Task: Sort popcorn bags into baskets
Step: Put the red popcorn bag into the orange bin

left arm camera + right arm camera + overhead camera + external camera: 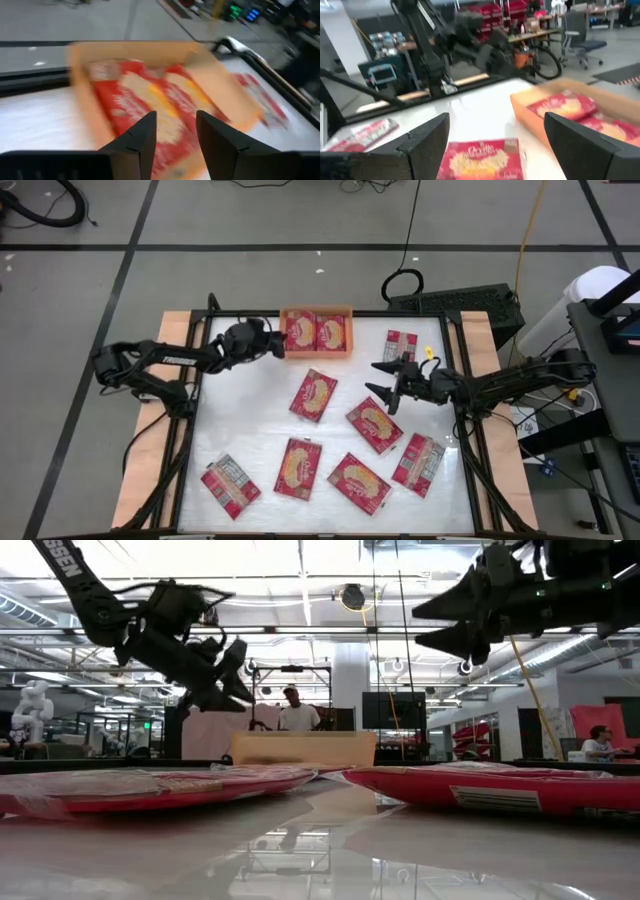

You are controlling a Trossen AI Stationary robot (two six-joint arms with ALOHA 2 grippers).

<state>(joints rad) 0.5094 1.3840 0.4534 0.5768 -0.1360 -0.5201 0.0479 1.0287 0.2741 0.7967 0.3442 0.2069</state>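
From above, the orange tray sits at the table's far edge holding two popcorn bags side by side, with seven more packets scattered across the white table. The left gripper hovers just left of the tray, the right gripper well right of it. The wrist views resolve the fingers: left narrowly parted and empty, right spread wide over one packet.
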